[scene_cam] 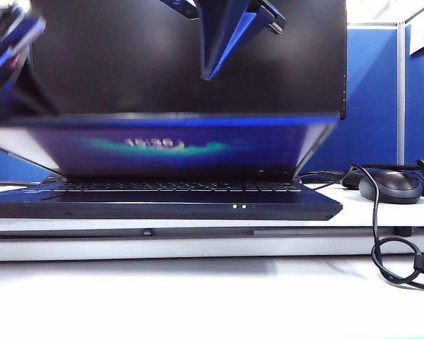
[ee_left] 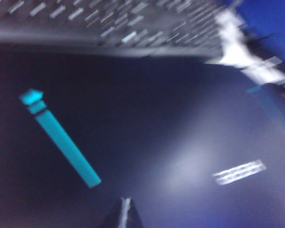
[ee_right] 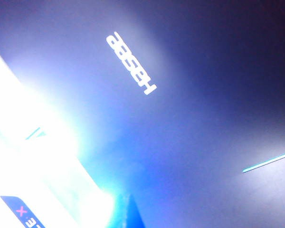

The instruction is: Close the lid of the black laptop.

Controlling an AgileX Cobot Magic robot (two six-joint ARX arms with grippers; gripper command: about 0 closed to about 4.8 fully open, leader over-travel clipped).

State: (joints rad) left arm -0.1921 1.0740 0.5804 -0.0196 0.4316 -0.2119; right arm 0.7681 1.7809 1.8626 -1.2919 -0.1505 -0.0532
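The black laptop (scene_cam: 162, 205) sits on a white table, two green LEDs (scene_cam: 239, 206) lit on its front edge. Its lid (scene_cam: 169, 145) leans far forward over the keys, blurred, with the lit screen facing down. My right gripper (scene_cam: 208, 74) hangs shut as a pointed wedge just above the lid's back. Its wrist view shows the tip (ee_right: 128, 211) over the lid's outer face (ee_right: 190, 123) and white logo (ee_right: 131, 63). My left gripper (ee_left: 125, 213) is shut over the same dark face (ee_left: 133, 118); white-lettered keys (ee_left: 133, 23) show past the lid's edge. The left arm (scene_cam: 7, 42) is at the upper left.
A large black monitor (scene_cam: 127, 56) stands right behind the laptop. A black mouse (scene_cam: 390, 187) and looping black cables (scene_cam: 396, 261) lie to the right on the white table (scene_cam: 198, 296). A blue partition (scene_cam: 371, 99) closes the back right.
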